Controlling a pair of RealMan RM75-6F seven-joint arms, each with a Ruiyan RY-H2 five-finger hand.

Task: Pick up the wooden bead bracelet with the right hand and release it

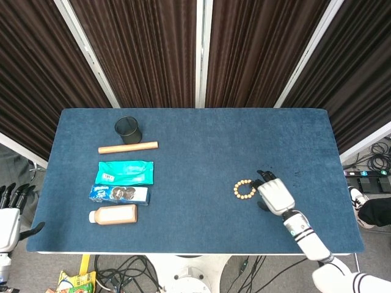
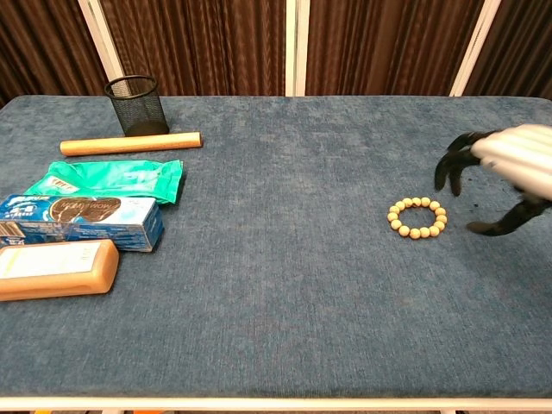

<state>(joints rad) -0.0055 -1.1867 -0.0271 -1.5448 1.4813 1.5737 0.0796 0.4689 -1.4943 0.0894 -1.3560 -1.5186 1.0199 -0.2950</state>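
The wooden bead bracelet [image 1: 244,189] [image 2: 417,217] lies flat on the blue table [image 1: 201,140], right of the middle. My right hand [image 1: 273,194] [image 2: 500,177] hovers just to the right of it with its fingers spread and nothing in them. In the chest view the dark fingertips [image 2: 448,168] hang above and to the right of the beads, apart from them. My left hand [image 1: 8,217] stays off the table's left front corner, fingers apart and empty.
On the left side lie a black mesh cup [image 1: 128,129], a wooden rod [image 1: 128,147], a green packet [image 1: 125,172], a blue biscuit box [image 1: 120,194] and a tan bottle [image 1: 113,214]. The table's front edge [image 2: 276,402] runs near.
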